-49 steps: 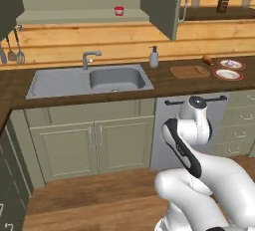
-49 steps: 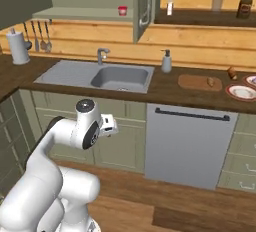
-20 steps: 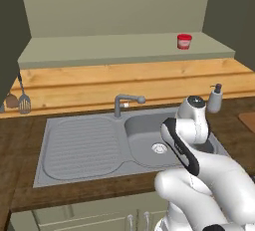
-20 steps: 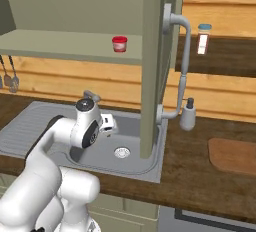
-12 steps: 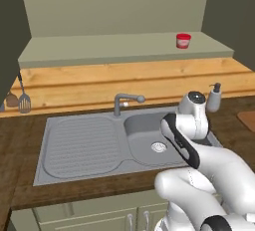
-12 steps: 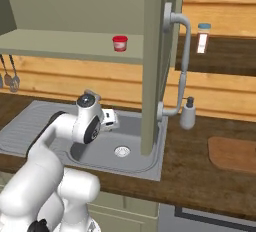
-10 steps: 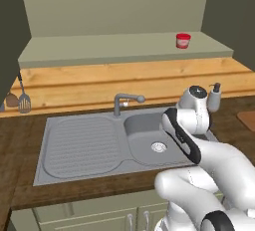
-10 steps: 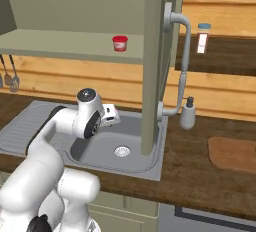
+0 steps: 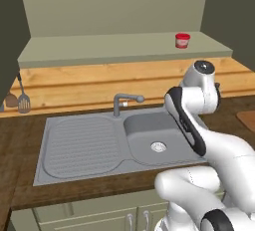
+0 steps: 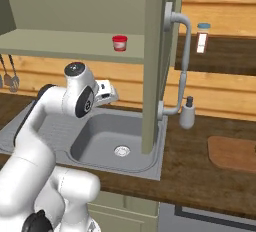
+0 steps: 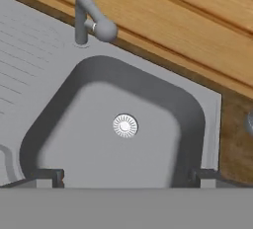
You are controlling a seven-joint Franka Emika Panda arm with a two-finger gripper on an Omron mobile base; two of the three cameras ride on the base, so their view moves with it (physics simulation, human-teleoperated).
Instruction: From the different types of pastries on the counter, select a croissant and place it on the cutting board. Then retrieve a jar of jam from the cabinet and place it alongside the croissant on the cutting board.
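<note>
The jar of jam [image 9: 183,40] [image 10: 119,42], small and red with a whitish label, stands on the pale shelf of the open olive cabinet [image 9: 124,48] [image 10: 60,41]. My gripper [image 11: 126,178] hangs over the sink basin [image 11: 123,124], well below the shelf; its jaws stand wide open with nothing between them. The cutting board [image 10: 235,152] [image 9: 247,119] lies on the dark counter [image 10: 200,176] to the right, partly cut off by the frame edge. The croissant and the other pastries are out of view.
The cabinet's open door [image 10: 155,61] with its long handle hangs right of the jar. A faucet [image 9: 122,103] [image 11: 86,20] stands behind the sink, a soap dispenser [image 10: 187,113] beside it. A clear shaker with a blue cap [image 10: 202,38] sits on a side shelf. Utensils [image 9: 22,98] hang at the left.
The base has driven up close to the sink and cabinet. Over the last second the arm has lifted its hand higher above the basin; the jaws stayed open.
</note>
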